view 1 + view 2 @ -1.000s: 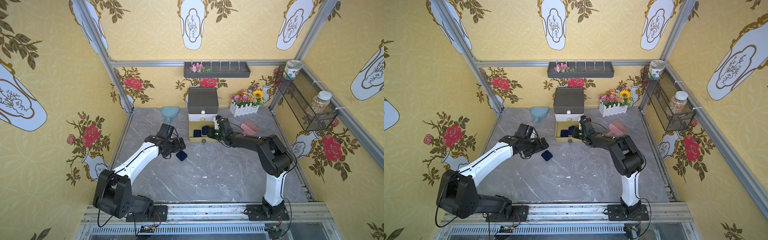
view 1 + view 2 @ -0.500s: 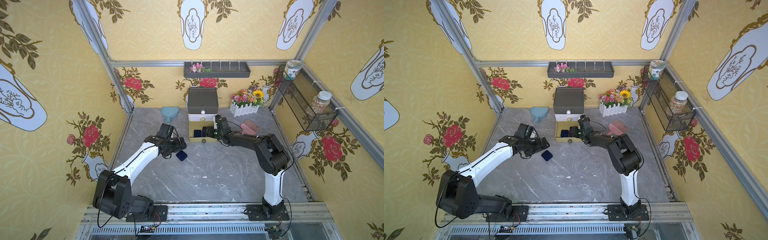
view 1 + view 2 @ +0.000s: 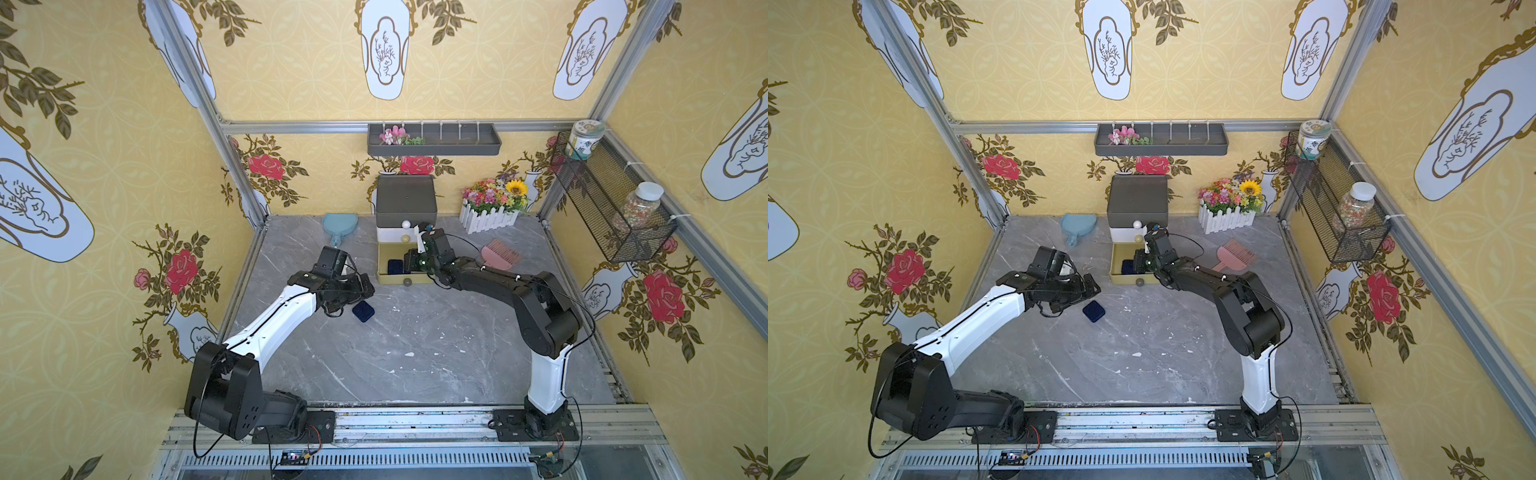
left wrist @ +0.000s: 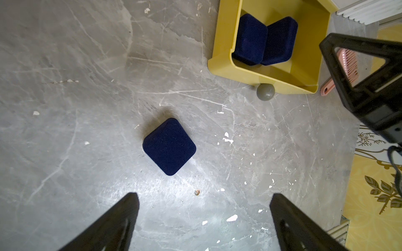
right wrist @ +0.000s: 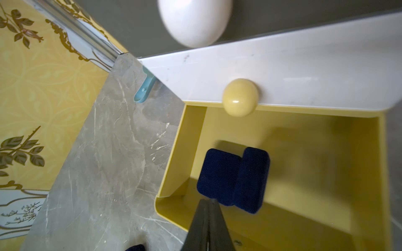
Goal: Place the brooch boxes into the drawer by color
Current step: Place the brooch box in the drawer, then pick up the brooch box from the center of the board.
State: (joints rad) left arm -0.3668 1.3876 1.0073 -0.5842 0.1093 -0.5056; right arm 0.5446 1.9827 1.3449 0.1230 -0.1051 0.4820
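just left of centre in a top view, one navy brooch box (image 3: 363, 311) lies on the grey table (image 3: 415, 353) just ahead of my left fingers (image 4: 113, 221), spread wide and empty. above it in the frame, two navy boxes (image 5: 217, 173) lean together in the pulled-out olive-yellow drawer (image 3: 390, 279), my right fingers (image 5: 206, 226) pinched shut on nothing over them. no red or black boxes show; the upper drawers are closed. by my reckoning, only this navy box is left.

left arm (image 3: 284, 315) stretched forward, left gripper (image 4: 203, 195) tilted down, jaws wide apart, empty. right arm (image 3: 490, 278) stretched forward and inward, right gripper (image 5: 207, 202) jaws pressed together, nothing held.
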